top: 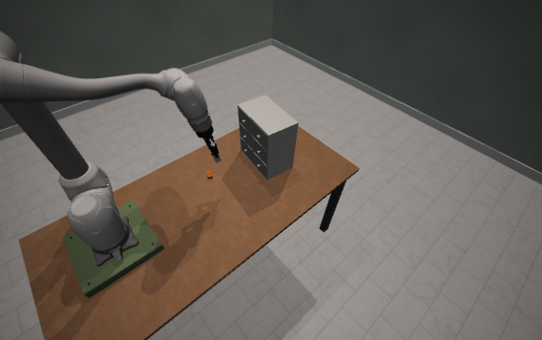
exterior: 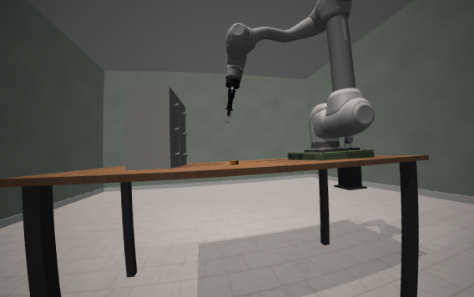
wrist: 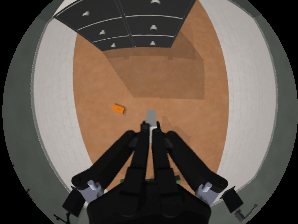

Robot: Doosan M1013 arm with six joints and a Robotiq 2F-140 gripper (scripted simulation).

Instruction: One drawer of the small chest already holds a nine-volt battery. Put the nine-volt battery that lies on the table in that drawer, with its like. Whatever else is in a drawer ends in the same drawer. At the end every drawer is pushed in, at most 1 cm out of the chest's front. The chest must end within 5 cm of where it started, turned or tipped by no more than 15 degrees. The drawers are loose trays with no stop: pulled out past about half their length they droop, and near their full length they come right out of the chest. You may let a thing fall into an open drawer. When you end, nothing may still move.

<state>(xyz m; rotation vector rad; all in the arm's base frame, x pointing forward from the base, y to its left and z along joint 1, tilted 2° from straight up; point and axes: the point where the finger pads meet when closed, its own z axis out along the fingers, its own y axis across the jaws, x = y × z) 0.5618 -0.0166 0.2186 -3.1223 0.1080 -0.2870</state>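
Fingers of the gripper (top: pixel 217 158) are pressed fully together, gripping nothing, high above mid-table. Left to right: green base plate (top: pixel 149 243) at the near-left corner, a small orange nine-volt battery (top: pixel 210 174) lying mid-table, then the boxy pale chest (top: pixel 274 119) near the far edge. All drawers appear pushed in, though the view is coarse. Risk: closed fingers descending would knock the smooth little block away; yanking a loose tray could droop it.

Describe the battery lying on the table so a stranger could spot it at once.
Start at the long brown table with the pale grey chest near one end. In front of the drawer fronts, toward the arm's green base plate, lies the battery. It is the only small orange thing there, resting below the shut pincer.
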